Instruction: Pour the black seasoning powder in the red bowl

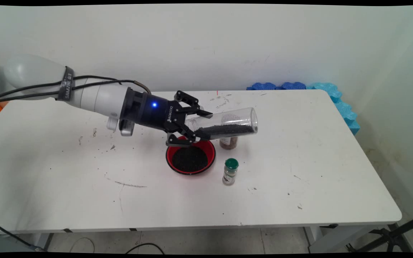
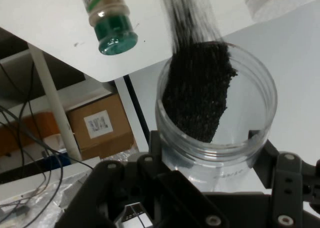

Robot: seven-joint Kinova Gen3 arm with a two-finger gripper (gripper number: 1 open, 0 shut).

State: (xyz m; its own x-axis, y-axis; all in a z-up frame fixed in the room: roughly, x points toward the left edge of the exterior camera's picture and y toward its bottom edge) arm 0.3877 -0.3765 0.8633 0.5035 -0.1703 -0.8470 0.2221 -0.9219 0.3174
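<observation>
The hand point(image 1: 196, 126) grips a clear jar point(image 1: 224, 123) of dark grains near its open end, long axis about level and pointing right. The red bowl point(image 1: 191, 157) seems to sit on the surface below the hand, beneath the jar's mouth.

Main view looks down across the table point(image 1: 299, 172); hand view looks close along the pincer point(image 2: 207, 143).

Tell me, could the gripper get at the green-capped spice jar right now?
Probably not as things stand. The gripper is shut on the clear jar of dark grains, held on its side above the red bowl. The green-capped spice jar stands upright beside the bowl with open table around it.
</observation>
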